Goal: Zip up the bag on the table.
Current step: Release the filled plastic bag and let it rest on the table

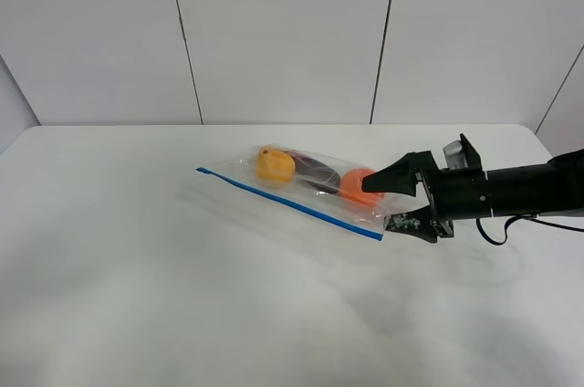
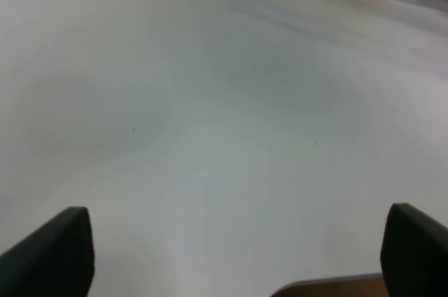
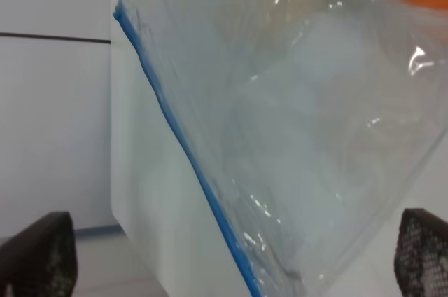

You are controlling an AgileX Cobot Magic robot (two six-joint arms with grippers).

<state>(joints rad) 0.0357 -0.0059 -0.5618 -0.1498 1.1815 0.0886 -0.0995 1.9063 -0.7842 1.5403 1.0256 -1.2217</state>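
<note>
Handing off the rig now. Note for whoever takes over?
Left claw: open, empty, over bare table, bag ahead of it.
Right claw: open, jaws astride the bag's right end, at the zip strip's end.
Bag: lies flat mid-table.
Done: cannot tell whether the strip is sealed.
Left: check the seal; if open, pinch and run along the strip.
</note>
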